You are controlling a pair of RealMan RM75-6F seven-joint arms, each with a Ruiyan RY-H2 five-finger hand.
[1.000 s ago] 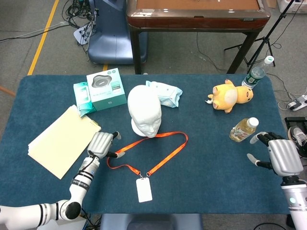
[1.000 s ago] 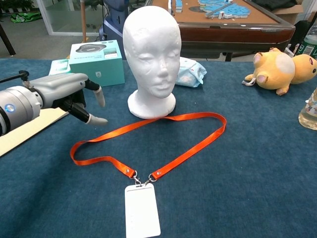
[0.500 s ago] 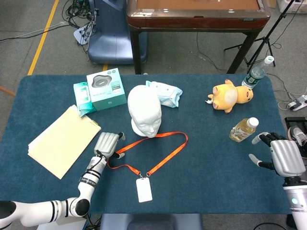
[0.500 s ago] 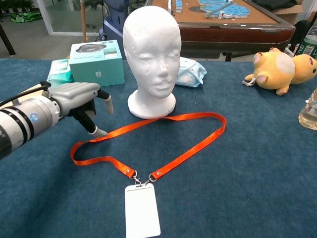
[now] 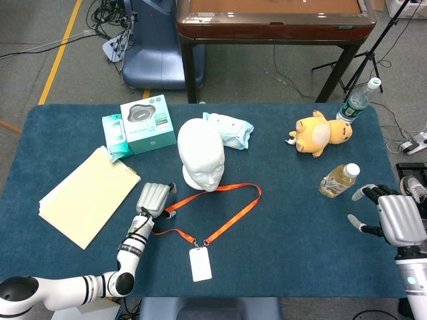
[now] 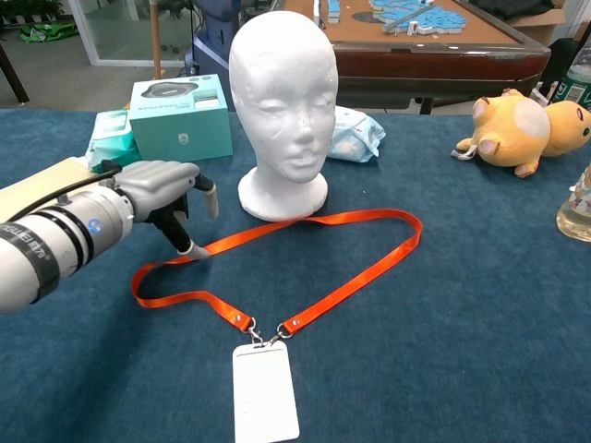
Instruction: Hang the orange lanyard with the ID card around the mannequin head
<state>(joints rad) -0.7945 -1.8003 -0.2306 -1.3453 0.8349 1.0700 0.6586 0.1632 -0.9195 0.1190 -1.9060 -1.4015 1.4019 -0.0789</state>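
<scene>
The white foam mannequin head (image 5: 201,160) (image 6: 282,101) stands upright mid-table. Just in front of it the orange lanyard (image 5: 233,215) (image 6: 358,274) lies flat in a loop, its white ID card (image 5: 200,264) (image 6: 265,404) nearest the front edge. My left hand (image 5: 155,199) (image 6: 164,185) hovers low over the loop's left end with fingers apart. One fingertip (image 6: 195,250) is down at the strap; nothing is held. My right hand (image 5: 395,217) is far to the right, over the table edge, fingers spread and empty. The chest view does not show it.
Left of the head stand a teal box (image 5: 147,124) and a tissue pack (image 5: 115,135); a yellow folder (image 5: 87,195) lies beside my left arm. A wipes pack (image 5: 230,130) is behind the head. A plush toy (image 5: 320,133) and a drink bottle (image 5: 339,180) sit at the right.
My left hand has moved right and lower, from beside the loop down to the strap's left end. The lanyard has not shifted. The right hand drifted slightly rightward.
</scene>
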